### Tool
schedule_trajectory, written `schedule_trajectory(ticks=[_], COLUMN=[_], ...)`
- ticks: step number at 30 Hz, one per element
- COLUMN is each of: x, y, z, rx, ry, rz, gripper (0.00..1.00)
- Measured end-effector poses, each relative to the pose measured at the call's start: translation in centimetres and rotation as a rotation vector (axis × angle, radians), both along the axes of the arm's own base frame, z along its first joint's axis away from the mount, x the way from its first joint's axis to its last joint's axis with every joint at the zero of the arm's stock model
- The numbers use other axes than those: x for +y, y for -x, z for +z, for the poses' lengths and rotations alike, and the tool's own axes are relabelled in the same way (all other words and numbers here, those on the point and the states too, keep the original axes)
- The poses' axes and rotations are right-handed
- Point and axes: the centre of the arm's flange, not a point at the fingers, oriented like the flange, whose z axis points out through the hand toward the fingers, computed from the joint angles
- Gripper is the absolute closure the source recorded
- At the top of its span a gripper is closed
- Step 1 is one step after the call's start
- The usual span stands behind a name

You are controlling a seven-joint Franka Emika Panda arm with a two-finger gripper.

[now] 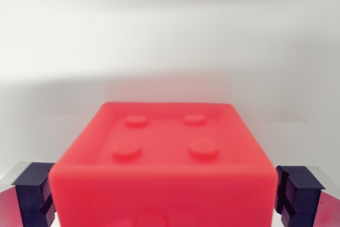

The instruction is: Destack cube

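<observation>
Four studs top the red cube; the claw stands wide, fingers flanking it. Best to close squarely on both sides, then lift straight up.

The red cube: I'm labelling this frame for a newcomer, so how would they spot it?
Against the plain white surface, it fills the wrist view's lower middle. The red cube sits between the dark fingers; four round studs on its recessed top distinguish it.
</observation>
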Motion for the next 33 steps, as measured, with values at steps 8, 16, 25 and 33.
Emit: schedule_trajectory(ticks=[8, 16, 25, 33], x=[0.0, 0.0, 0.0, 0.0], y=[0.0, 0.0, -0.1, -0.1], z=[0.0, 0.3, 2.1, 4.4], rx=[0.0, -0.002, -0.005, -0.006], ry=[0.0, -0.001, 0.0, 0.001], rz=[0.0, 0.0, 0.0, 0.001], gripper=[0.0, 0.0, 0.0, 0.0])
